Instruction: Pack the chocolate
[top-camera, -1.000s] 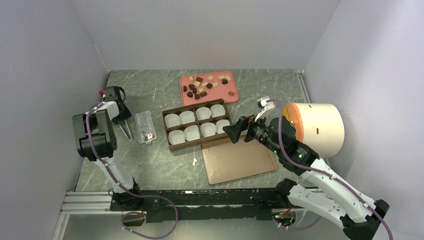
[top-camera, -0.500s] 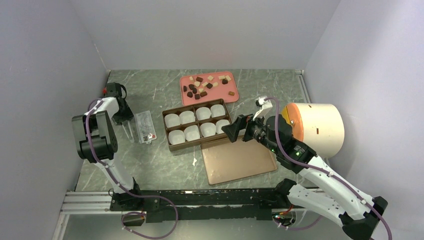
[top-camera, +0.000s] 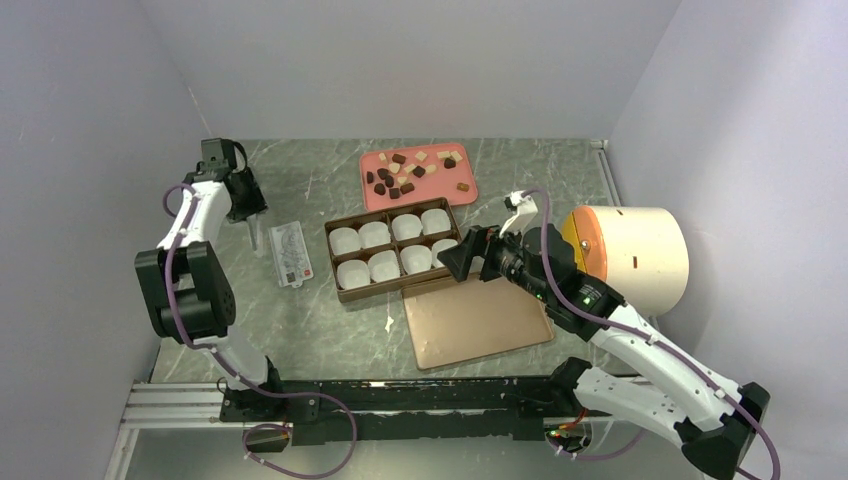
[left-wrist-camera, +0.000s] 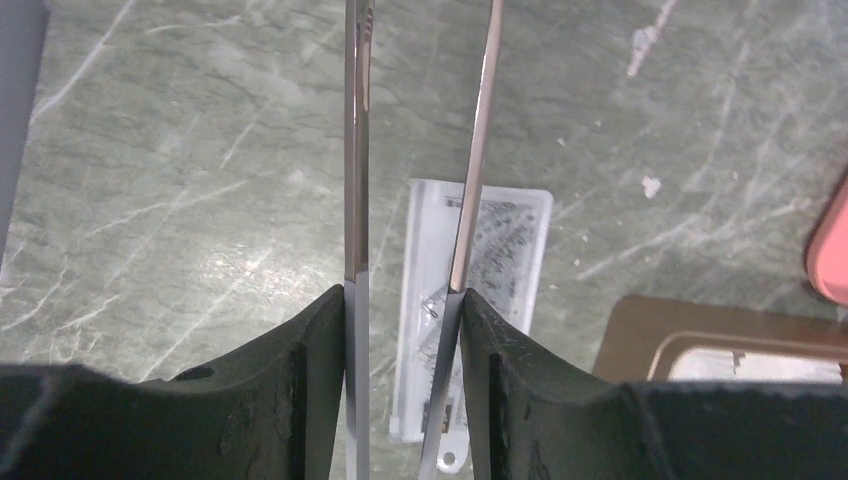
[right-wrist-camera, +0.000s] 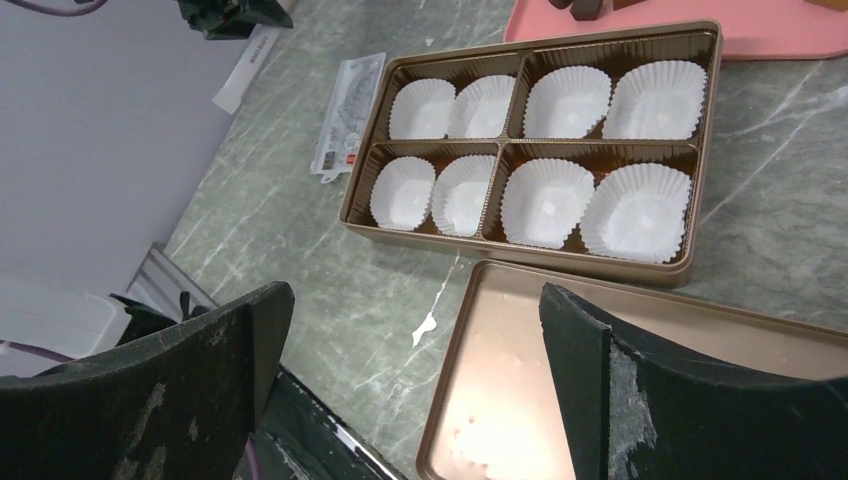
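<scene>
The chocolate (top-camera: 415, 170) lies as small dark, caramel and cream chunks on the pink tray (top-camera: 468, 190) at the back. The brown box (top-camera: 331, 262) holds white paper cups (top-camera: 375, 235), all without chocolate, and also shows in the right wrist view (right-wrist-camera: 510, 142). My left gripper (top-camera: 247, 210) is at the far left, shut on metal tweezers (top-camera: 254, 236); their two blades (left-wrist-camera: 356, 150) point over a clear plastic packet (left-wrist-camera: 500, 250). My right gripper (top-camera: 455, 258) is open and holds nothing, hovering (right-wrist-camera: 415, 295) at the box's near right corner above the box lid (top-camera: 475, 320).
A white cylinder with an orange face (top-camera: 630, 255) stands behind my right arm. The plastic packet (top-camera: 290, 253) lies left of the box. The grey walls close in on both sides. The pink tray's near edge (right-wrist-camera: 760, 25) shows beyond the box.
My left gripper has risen and moved slightly back with the tweezers, away from the packet. My right gripper has barely moved.
</scene>
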